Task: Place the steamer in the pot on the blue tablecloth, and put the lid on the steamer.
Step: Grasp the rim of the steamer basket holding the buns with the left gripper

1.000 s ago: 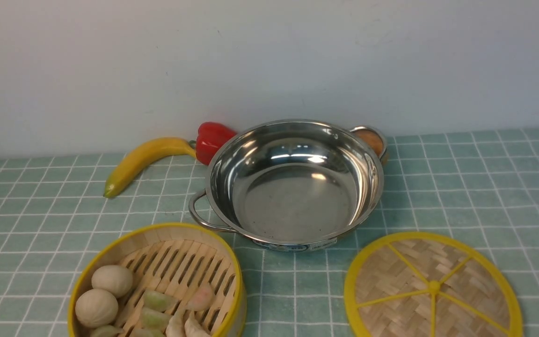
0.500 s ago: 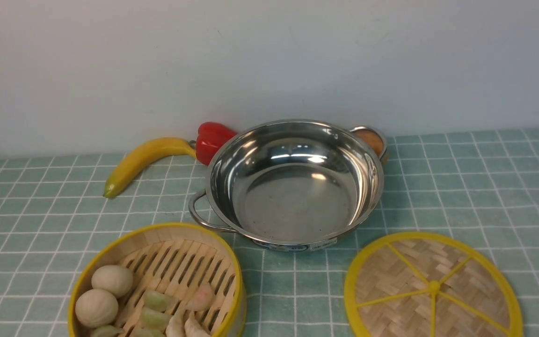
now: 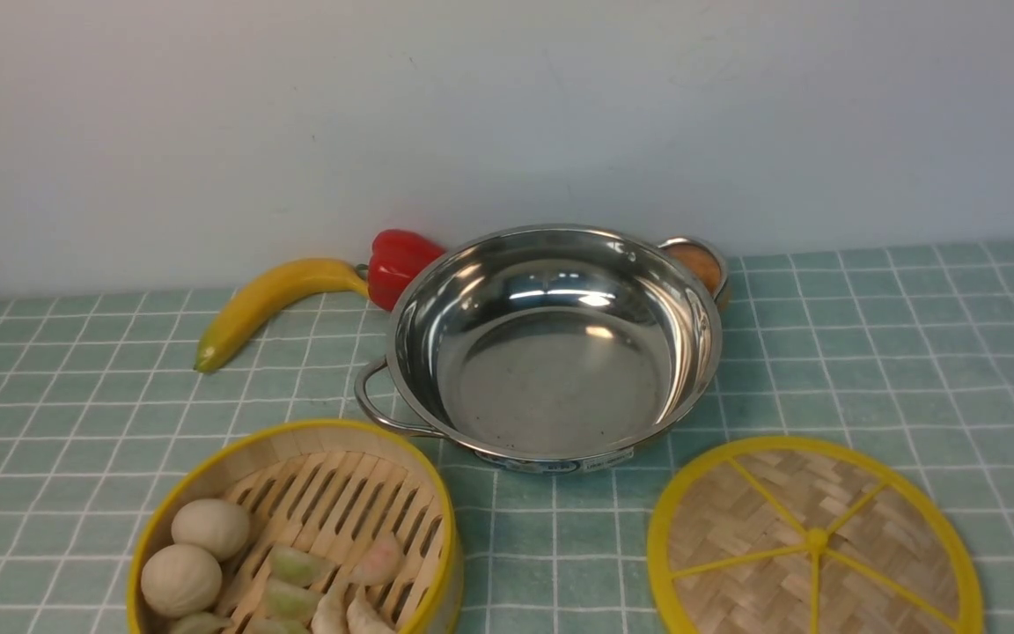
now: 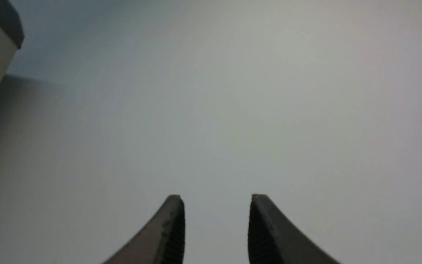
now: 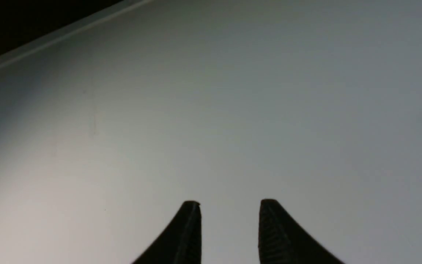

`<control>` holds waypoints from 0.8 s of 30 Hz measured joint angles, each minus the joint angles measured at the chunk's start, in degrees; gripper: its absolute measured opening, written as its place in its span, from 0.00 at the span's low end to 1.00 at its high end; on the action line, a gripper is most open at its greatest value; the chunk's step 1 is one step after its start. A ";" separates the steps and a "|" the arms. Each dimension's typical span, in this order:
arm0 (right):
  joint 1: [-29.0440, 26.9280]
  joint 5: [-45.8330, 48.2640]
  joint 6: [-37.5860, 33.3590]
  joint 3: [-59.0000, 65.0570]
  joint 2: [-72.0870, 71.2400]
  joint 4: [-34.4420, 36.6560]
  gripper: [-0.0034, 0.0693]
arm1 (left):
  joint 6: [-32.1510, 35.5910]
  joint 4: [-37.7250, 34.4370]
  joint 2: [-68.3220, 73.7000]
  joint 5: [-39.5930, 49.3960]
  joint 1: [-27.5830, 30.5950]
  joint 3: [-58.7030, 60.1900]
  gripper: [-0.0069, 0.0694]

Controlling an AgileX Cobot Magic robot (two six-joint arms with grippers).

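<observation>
Teal cloth (image 3: pixel 868 352) printed with a white grid is spread over the table, and every object is carried on it. Nearest, the two claws are shown only by their own wrist views. The left claw (image 4: pixel 216 198) is seen parted by a modest gap, with nothing gripped, against a plain grey surface. The right claw (image 5: pixel 229 201) is likewise parted and nothing is held in it; a pale blank surface is seen beyond its dark tips.

At the near left of the front view the steamer (image 3: pixel 340 502) is set on the cloth, its near edge cut off by the frame. Two round buns (image 3: pixel 210 527) are lodged against its left side, and pale green and pink dumplings (image 3: pixel 300 565) are laid on the slatted floor beside them. At the near right the lid (image 3: pixel 811 541) is laid flat on the cloth, well apart from the steamer, and its near edge is also cropped.

Between and beyond these two the pot (image 3: pixel 551 379) is placed upright, its polished inside bare. Its left handle is seen just past the steamer's rim; whether they touch cannot be told. Farther left a banana (image 3: pixel 269 299) is laid, its stem end met by a red pepper (image 3: pixel 397 264) tucked behind the pot. An orange object (image 3: pixel 699 261), mostly hidden, is glimpsed through the pot's far handle. Behind everything a plain pale wall (image 3: pixel 507 114) is seen.
</observation>
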 joint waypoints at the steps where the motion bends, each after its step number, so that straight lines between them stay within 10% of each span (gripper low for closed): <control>1: 0.00 0.00 0.00 0.00 0.00 0.00 0.38 | 0.00 0.73 0.00 0.99 0.00 -1.42 0.41; 13: 0.00 11.20 0.00 -7.39 -0.10 -4.72 0.38 | 9.17 2.42 11.71 44.52 0.00 -28.12 0.41; 24: 0.00 54.75 7.93 -24.90 3.72 -18.27 0.38 | 4.21 2.72 36.37 75.13 0.00 -39.36 0.41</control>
